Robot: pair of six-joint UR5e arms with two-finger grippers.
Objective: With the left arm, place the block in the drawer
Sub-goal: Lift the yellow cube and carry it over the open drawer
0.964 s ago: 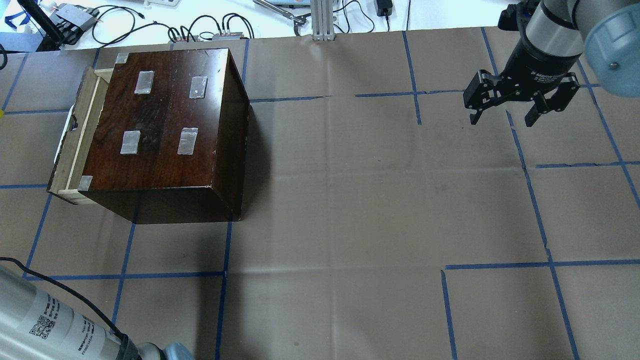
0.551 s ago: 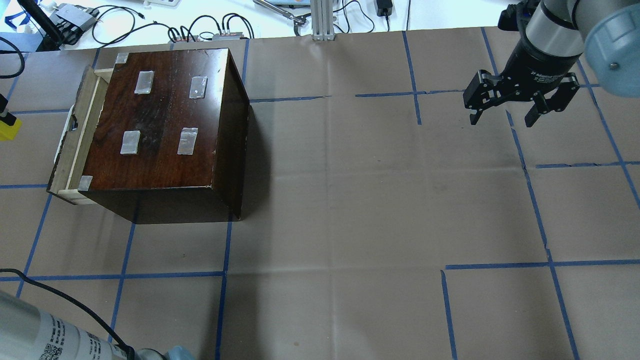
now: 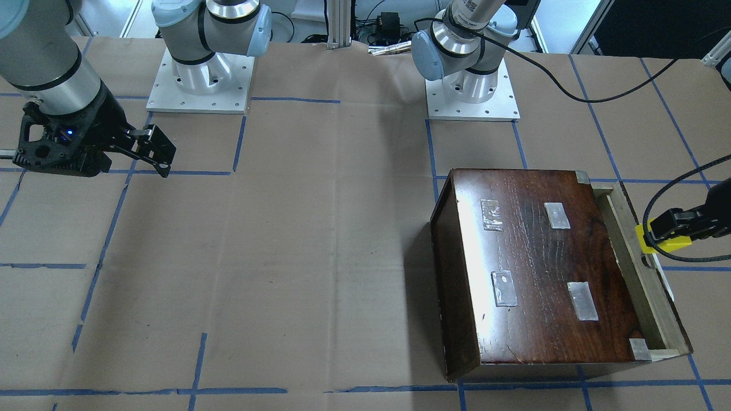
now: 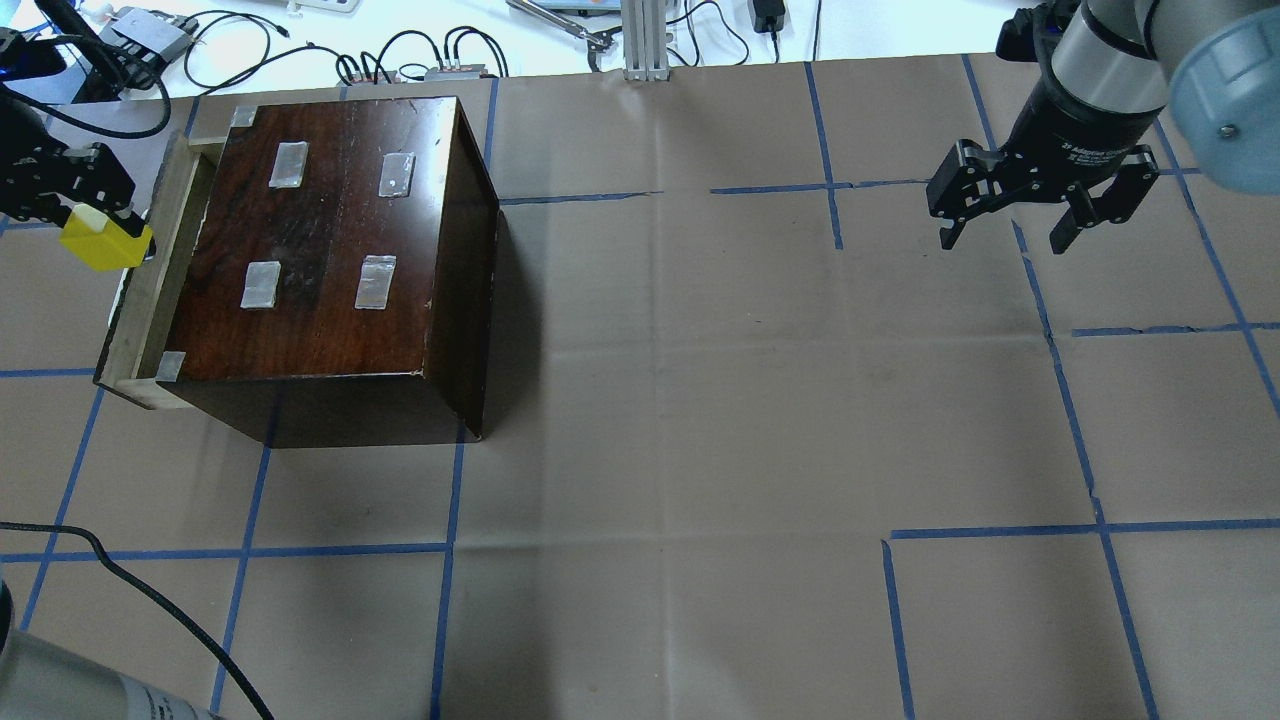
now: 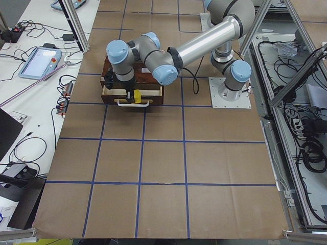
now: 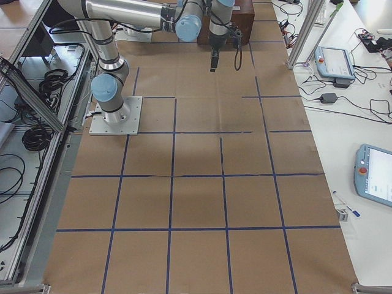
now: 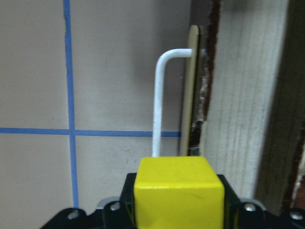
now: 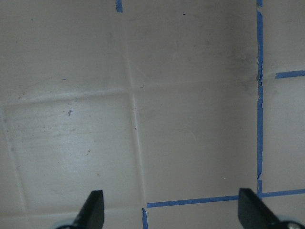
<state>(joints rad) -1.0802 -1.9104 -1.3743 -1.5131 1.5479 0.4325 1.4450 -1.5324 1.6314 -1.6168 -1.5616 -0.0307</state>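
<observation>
The yellow block (image 4: pixel 103 243) is gripped in my left gripper (image 4: pixel 98 232), which is shut on it. It hovers at the front edge of the pale-wood drawer (image 4: pixel 150 290), which sticks a little way out of the dark cabinet (image 4: pixel 320 240). In the left wrist view the block (image 7: pixel 178 191) sits over the drawer's white handle (image 7: pixel 157 105), with the pale drawer wood (image 7: pixel 243 119) just to its right. In the front view the block (image 3: pixel 665 244) is beside the drawer's rim (image 3: pixel 634 274). My right gripper (image 4: pixel 1005 240) is open and empty, far off over the paper.
Brown paper with blue tape lines covers the table (image 4: pixel 700 450). The left arm's black cable (image 4: pixel 150 600) trails across the near left. Cables and boxes (image 4: pixel 400 60) lie beyond the far edge. Silver tape patches (image 4: pixel 375 282) are on the cabinet top.
My left gripper has come in from the left edge with the yellow block and now holds it at the drawer's front. The right arm has not moved.
</observation>
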